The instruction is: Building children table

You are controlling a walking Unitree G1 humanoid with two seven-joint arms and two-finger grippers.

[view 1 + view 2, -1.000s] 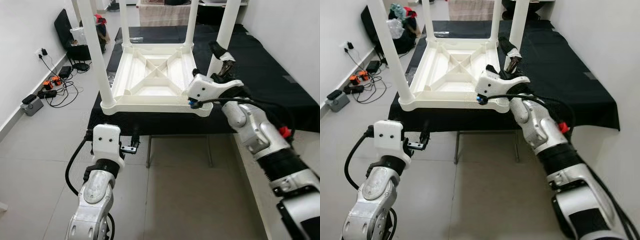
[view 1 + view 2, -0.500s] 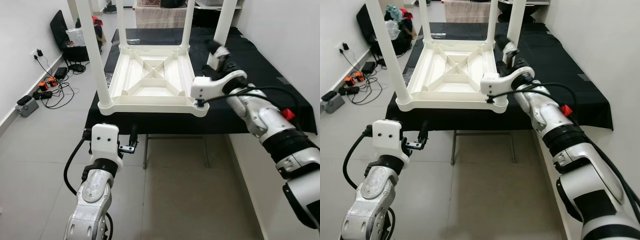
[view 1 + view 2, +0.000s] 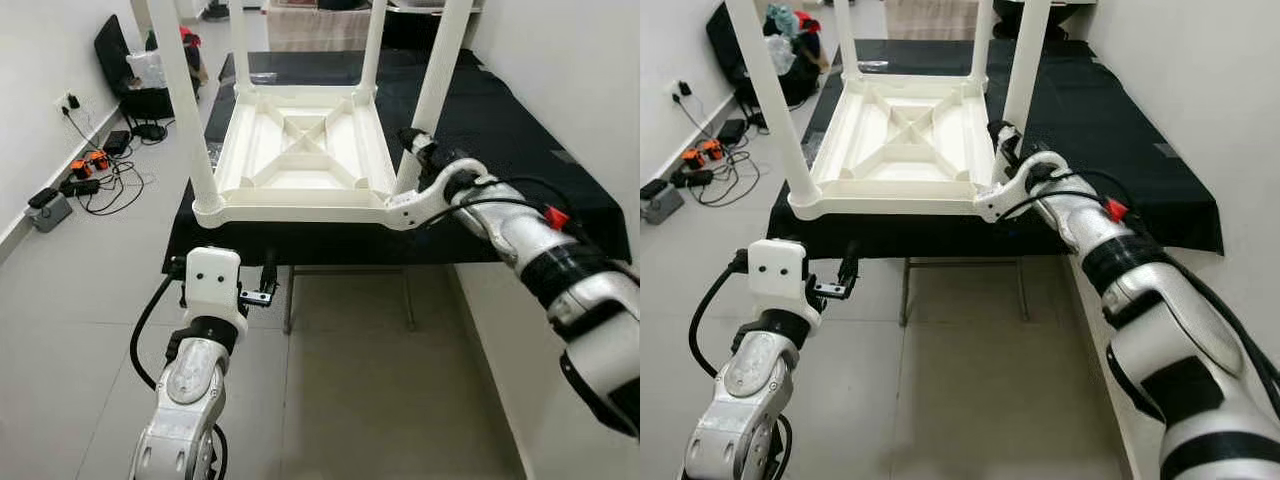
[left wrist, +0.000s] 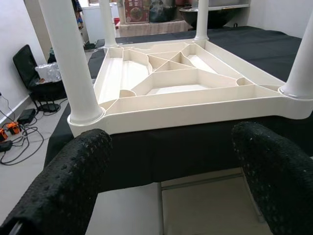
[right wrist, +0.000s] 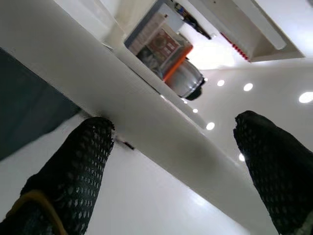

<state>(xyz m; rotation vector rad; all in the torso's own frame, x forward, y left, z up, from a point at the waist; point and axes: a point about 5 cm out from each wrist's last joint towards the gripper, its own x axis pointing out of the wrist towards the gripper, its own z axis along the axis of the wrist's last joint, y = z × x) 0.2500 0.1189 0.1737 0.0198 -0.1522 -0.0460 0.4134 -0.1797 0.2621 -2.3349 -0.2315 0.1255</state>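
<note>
1. The white children table (image 3: 300, 160) is seen upside down on the black-covered bench (image 3: 520, 130), four legs up, its near edge overhanging the bench front at 6 o'clock.
2. The right gripper (image 3: 413, 143) is placed at the base of the near-right leg (image 3: 430, 90), at 3 o'clock of the tabletop; the fingers are spread, with the leg between them in the right wrist view, nothing clamped.
3. The left gripper (image 4: 166, 161) is held at 7 o'clock, in front of the table edge, fingers apart and empty.
4. Risk: if the leg is pushed sideways by the right arm, the table could be slid further off the bench and tipped to the floor.
5. Risk: a leg not fully seated could be knocked loose; seating cannot be told.
6. Containers: the ribbed underside cavities (image 4: 161, 73) are seen empty. A bag (image 3: 135, 75) by the wall at 10 o'clock; contents cannot be told.
</note>
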